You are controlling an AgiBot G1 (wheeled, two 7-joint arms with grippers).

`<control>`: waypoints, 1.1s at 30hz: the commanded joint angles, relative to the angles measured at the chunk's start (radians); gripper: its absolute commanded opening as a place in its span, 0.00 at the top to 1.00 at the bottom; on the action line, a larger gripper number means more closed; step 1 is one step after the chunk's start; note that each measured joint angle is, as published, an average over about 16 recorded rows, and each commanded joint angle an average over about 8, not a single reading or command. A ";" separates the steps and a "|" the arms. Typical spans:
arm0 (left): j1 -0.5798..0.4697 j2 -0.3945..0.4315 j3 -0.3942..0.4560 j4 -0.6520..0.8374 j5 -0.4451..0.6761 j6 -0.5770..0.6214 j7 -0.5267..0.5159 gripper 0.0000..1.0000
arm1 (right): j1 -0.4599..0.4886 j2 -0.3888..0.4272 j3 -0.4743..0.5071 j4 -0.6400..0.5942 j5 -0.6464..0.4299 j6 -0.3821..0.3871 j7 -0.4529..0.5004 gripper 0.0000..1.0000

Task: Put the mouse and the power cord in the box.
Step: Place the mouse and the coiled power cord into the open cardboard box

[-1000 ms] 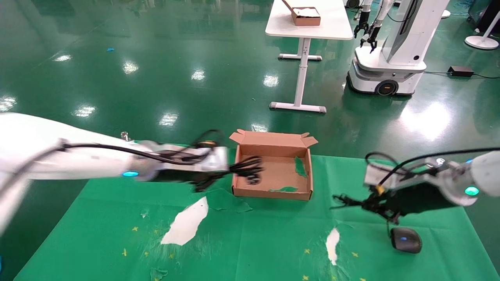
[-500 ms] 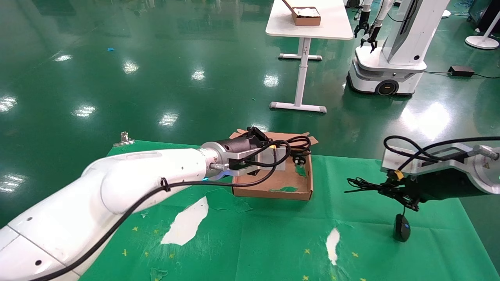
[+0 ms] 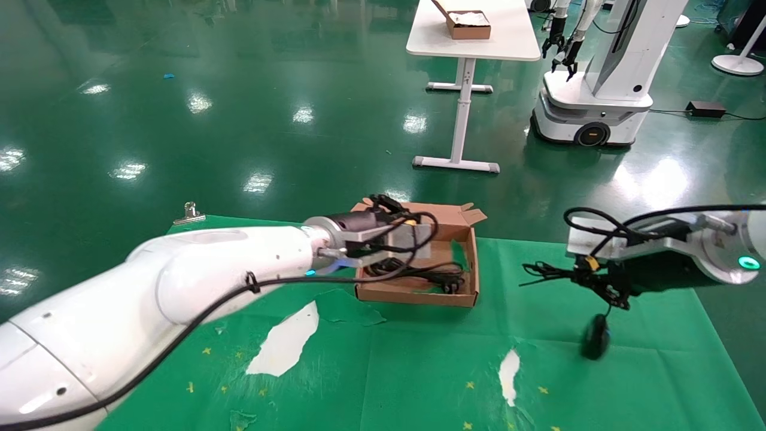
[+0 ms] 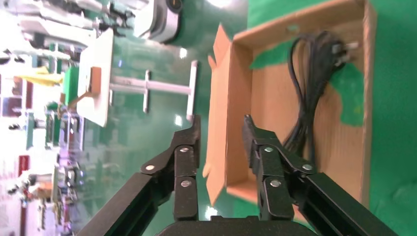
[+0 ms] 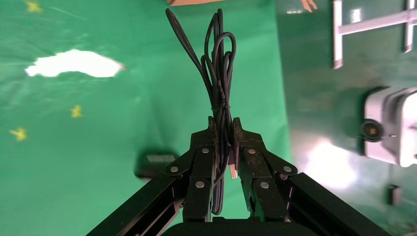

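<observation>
The power cord (image 3: 419, 274) (image 4: 305, 98) lies loosely coiled inside the brown box (image 3: 419, 297) (image 4: 231, 98), its plug toward the box's front right corner. My left gripper (image 3: 383, 206) (image 4: 221, 123) hovers open and empty over the box's far wall near the left corner, one finger on each side of the wall. Over the mat to the right of the box, my right gripper (image 3: 589, 280) (image 5: 223, 123) is shut on the mouse's bundled thin cable (image 5: 219, 64). The dark mouse (image 3: 595, 344) (image 5: 157, 164) dangles below it, blurred, just over the green mat.
The green mat (image 3: 419, 371) has torn white patches (image 3: 284, 341). A metal clip (image 3: 192, 211) sits at its far left corner. Across the floor are a white table (image 3: 473, 36) with another cardboard box and a second robot (image 3: 604, 90).
The left gripper has let go of the power cord, which has dropped into the box. The right gripper has shifted left and slightly up, and the hanging mouse has swung left.
</observation>
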State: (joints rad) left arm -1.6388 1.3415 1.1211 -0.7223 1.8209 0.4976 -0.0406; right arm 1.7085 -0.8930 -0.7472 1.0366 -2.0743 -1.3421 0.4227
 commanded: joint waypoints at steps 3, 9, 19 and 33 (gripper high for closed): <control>-0.021 -0.022 -0.001 0.040 -0.055 0.004 0.013 0.00 | 0.035 -0.038 -0.016 -0.001 -0.039 0.004 -0.004 1.00; -0.056 -0.117 -0.045 0.118 -0.115 0.005 0.053 0.00 | 0.085 -0.135 -0.025 -0.064 -0.044 0.060 -0.078 1.00; -0.062 -0.211 -0.066 0.182 -0.137 0.005 0.103 0.00 | 0.129 -0.370 -0.029 -0.311 0.015 0.221 -0.306 1.00; -0.064 -0.204 -0.078 0.207 -0.163 0.009 0.145 0.00 | 0.015 -0.482 -0.149 -0.564 0.208 0.455 -0.387 0.68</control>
State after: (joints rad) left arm -1.7033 1.1368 1.0436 -0.5160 1.6582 0.5062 0.1024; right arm 1.7320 -1.3756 -0.8878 0.4783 -1.8772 -0.8961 0.0299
